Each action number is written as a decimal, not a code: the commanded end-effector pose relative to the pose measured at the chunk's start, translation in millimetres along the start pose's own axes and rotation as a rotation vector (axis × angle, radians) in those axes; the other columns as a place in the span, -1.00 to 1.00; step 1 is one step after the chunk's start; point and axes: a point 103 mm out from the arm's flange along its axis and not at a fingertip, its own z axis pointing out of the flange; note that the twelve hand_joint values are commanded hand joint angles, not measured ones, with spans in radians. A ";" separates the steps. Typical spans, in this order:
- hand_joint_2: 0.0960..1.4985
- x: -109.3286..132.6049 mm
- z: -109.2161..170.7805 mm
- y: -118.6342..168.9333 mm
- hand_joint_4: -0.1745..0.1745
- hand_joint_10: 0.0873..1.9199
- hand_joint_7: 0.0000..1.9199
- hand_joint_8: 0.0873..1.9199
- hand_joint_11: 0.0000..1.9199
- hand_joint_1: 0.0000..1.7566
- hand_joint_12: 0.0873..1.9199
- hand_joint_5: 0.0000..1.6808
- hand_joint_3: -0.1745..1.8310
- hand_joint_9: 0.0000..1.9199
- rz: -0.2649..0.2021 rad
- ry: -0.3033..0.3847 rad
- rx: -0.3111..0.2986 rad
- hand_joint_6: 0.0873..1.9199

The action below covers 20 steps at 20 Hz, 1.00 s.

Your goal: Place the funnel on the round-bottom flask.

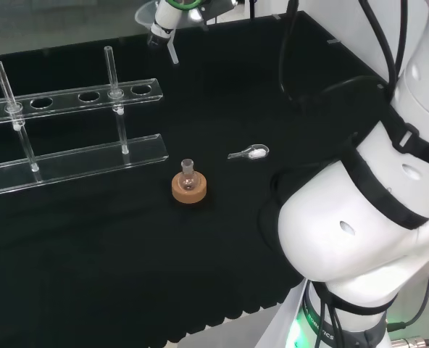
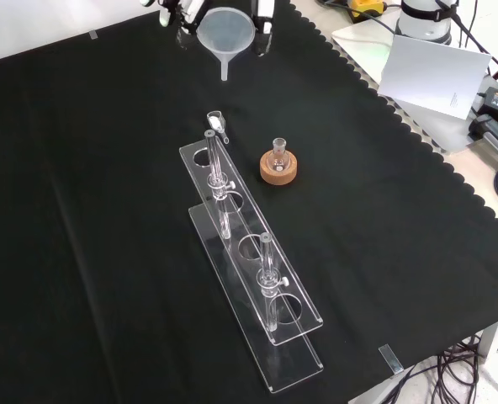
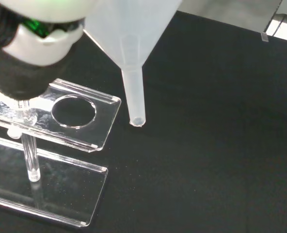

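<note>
Fingers (image 2: 264,18) of the hand (image 2: 182,13) clamp the funnel (image 2: 224,32) at its cone rim, stem down, high at the cloth's far edge in the front view. Light, slippery plastic, best gripped there. The round-bottom flask (image 2: 278,154), fragile, waits on its cork ring (image 2: 279,171), well apart.

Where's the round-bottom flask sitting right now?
In the front view the round-bottom flask stands upright on its cork ring, mid-cloth, just right of the clear test tube rack and well below the funnel.
</note>
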 end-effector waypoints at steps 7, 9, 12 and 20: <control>-0.44 -14.3 6.2 -34.6 0.22 -0.43 -0.02 -0.58 -1.00 0.00 -0.61 -0.13 -0.24 -0.57 0.058 0.006 0.008 -0.93; -0.45 -16.9 9.8 -46.9 0.22 -0.43 -0.02 -0.58 -1.00 0.00 -0.59 -0.13 -0.23 -0.56 0.069 0.010 0.011 -0.93; -0.45 -23.6 19.2 -66.7 0.22 -0.43 -0.02 -0.58 -1.00 0.00 -0.58 -0.13 -0.23 -0.56 0.090 0.015 0.030 -0.92; -0.45 -44.3 49.0 -106.4 0.22 -0.43 -0.01 -0.58 -1.00 0.00 -0.58 -0.12 -0.23 -0.55 0.141 0.019 0.106 -0.92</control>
